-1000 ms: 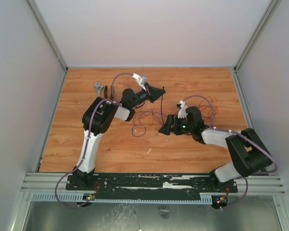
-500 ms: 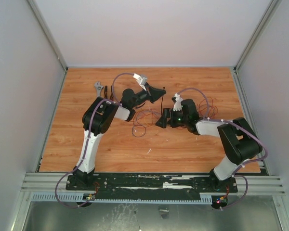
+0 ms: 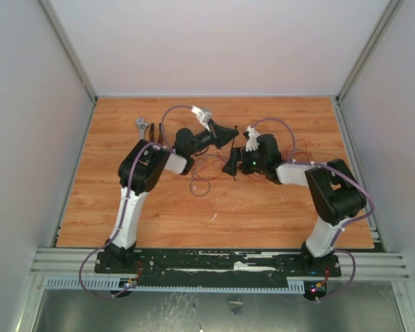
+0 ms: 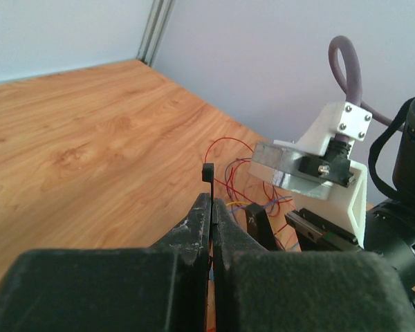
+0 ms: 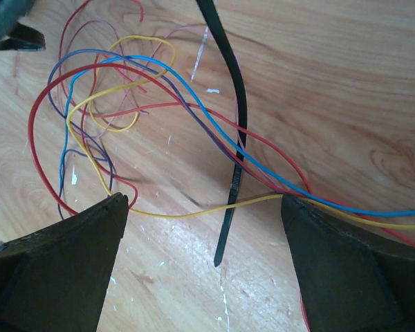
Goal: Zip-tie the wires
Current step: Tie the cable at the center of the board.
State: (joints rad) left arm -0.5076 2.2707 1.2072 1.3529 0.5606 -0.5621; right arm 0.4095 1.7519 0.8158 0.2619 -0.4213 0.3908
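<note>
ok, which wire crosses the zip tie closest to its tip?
The yellow wire; it crosses the zip tie just above the tip. The blue wire and red wire cross higher up.

matt black plastic zip tie; glossy wood table

Top external: high behind near tabletop edge, angled down over everything. Wrist views close: left level, right downward; zip tie and wires common.
</note>
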